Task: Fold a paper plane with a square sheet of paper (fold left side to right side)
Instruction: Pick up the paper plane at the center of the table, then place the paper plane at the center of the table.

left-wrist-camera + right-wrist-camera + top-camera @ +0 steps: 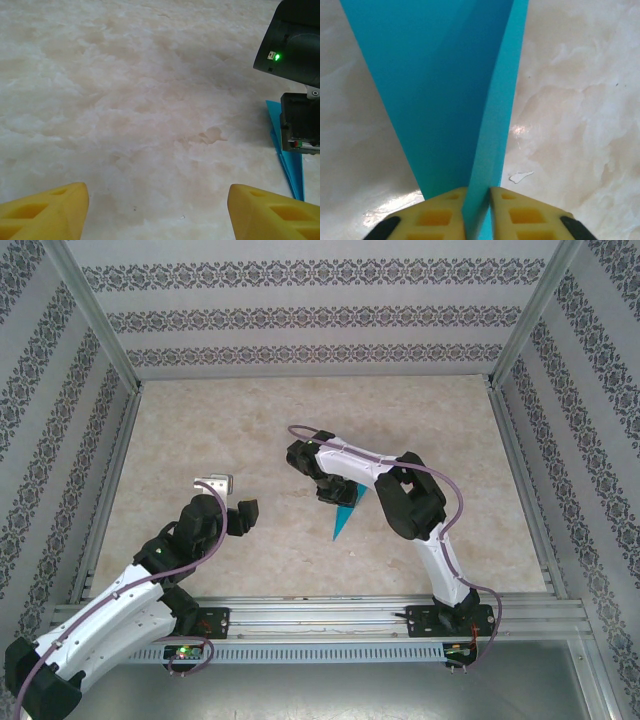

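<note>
Near the middle of the tabletop point(250, 420), the paper plane point(435, 75) is pinched by its raised fold between the right fingers point(437, 215); the left fingers point(45, 207) are held spread, apart. The thin crease could be crumpled if dragged.

paper plane point(343, 516) on table point(220, 420), right of centre | right gripper point(330, 490) at plane's raised fold | left gripper point(232, 498) left of plane, apart

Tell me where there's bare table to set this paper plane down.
Bare: the table along the rear wall, and its near strip past the plane's tip. Crowded: the middle, where the right gripper pinches the paper plane.
</note>
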